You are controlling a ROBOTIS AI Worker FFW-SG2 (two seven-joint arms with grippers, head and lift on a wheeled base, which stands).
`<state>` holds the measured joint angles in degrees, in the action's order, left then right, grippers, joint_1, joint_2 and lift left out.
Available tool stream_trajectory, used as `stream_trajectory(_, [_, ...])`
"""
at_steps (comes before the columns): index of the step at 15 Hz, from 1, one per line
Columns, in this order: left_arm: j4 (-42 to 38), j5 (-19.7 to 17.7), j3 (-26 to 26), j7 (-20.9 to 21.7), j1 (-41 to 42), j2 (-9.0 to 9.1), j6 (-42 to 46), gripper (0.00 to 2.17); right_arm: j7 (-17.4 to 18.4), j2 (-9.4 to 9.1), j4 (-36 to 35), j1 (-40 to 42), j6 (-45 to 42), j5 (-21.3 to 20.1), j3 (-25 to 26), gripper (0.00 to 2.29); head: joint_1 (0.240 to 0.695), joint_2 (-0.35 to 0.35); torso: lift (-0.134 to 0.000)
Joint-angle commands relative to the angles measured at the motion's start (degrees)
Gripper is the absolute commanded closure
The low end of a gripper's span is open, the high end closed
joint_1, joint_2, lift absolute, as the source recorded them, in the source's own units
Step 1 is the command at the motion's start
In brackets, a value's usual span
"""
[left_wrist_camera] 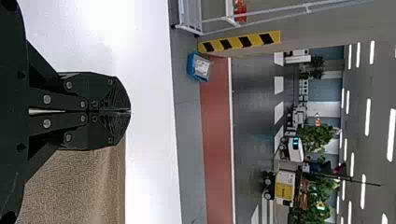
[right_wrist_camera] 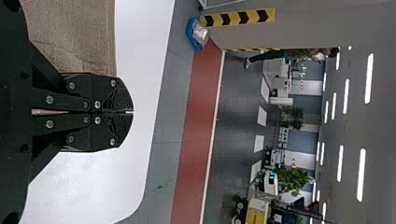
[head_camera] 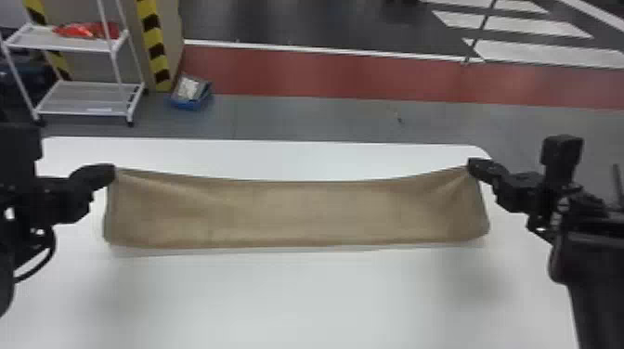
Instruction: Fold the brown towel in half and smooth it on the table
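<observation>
The brown towel (head_camera: 297,211) is stretched wide between my two grippers in the head view, its top edge sagging slightly in the middle and its lower edge near the white table. At its upper left corner my left gripper (head_camera: 113,171) is shut on it; my right gripper (head_camera: 471,167) is shut on the upper right corner. In the left wrist view, the left gripper (left_wrist_camera: 130,111) has its fingers together, with the towel (left_wrist_camera: 84,186) beside them. The right wrist view has the right gripper (right_wrist_camera: 132,112) closed likewise, the towel (right_wrist_camera: 77,35) alongside.
The white table (head_camera: 297,297) spreads beneath and in front of the towel, its far edge a short way behind. On the floor beyond stand a white shelf cart (head_camera: 88,111) and a blue bin (head_camera: 190,95), at the back left.
</observation>
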<state>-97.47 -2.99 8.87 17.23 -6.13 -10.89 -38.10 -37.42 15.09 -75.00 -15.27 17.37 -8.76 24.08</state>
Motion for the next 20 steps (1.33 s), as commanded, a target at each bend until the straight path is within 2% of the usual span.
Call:
stream_trajectory(1, [1.4, 0.62, -1.05, -0.1, -0.9, -0.45, 0.0, 1.39, 0.95, -0.15, 2.49, -1.43, -1.06, -1.44, -1.49, 1.43, 0.695, -0.125, -0.12])
stream_trajectory(2, [1.93, 1.85, -1.57, -0.18, -1.34, -0.36, 0.0, 1.25, 2.97, -0.15, 3.63, -1.78, -1.23, -1.87, -2.19, 1.04, 0.695, -0.12, -0.12])
stream_trajectory(3, [2.37, 2.11, -2.37, -0.97, -1.69, -0.45, 0.35, 0.72, 5.34, -0.23, 3.72, -1.6, -2.46, -1.96, -2.46, 0.21, 0.695, -0.118, -0.12])
stream_trajectory(4, [2.9, 2.55, -2.72, -1.24, -2.13, -0.45, 0.88, 0.08, 5.96, -0.32, 3.63, -1.6, -2.81, -1.96, -2.46, 0.0, 0.695, -0.12, -0.12])
stream_trajectory(5, [2.98, 3.17, -2.98, -2.12, -2.3, -0.27, 1.05, 0.0, 6.66, -0.32, 3.46, -1.51, -3.34, -1.96, -2.11, 0.0, 0.695, -0.122, -0.12])
stream_trajectory(9, [2.37, 2.99, -1.84, -3.96, -1.25, -0.45, 2.99, 0.03, 6.48, 0.03, -2.25, 3.14, -3.52, 0.23, 0.27, 0.06, 0.695, -0.127, -0.12])
stream_trajectory(13, [-4.93, -3.07, 2.2, -3.08, 5.08, -0.27, 3.51, 0.03, 1.03, 0.12, -12.98, 11.14, -1.06, 5.68, 3.78, 0.08, 0.695, -0.129, -0.12])
stream_trajectory(15, [-10.29, -6.15, 3.87, -3.26, 9.82, 0.52, 8.08, 0.03, 0.07, -0.15, -18.51, 15.8, -1.06, 9.2, 4.05, 0.08, 0.695, -0.128, -0.12])
stream_trajectory(17, [-14.59, -7.64, 3.96, -4.67, 15.19, 2.1, 16.7, 0.04, 0.07, -1.9, -24.05, 20.46, -1.76, 13.07, 4.75, 0.08, 0.695, -0.125, -0.12])
stream_trajectory(20, [-20.13, -6.94, 0.62, -8.27, 21.51, 3.95, 18.98, 0.05, 0.16, -7.09, -32.4, 28.63, -6.15, 18.16, 2.99, 0.08, 0.695, -0.116, -0.12])
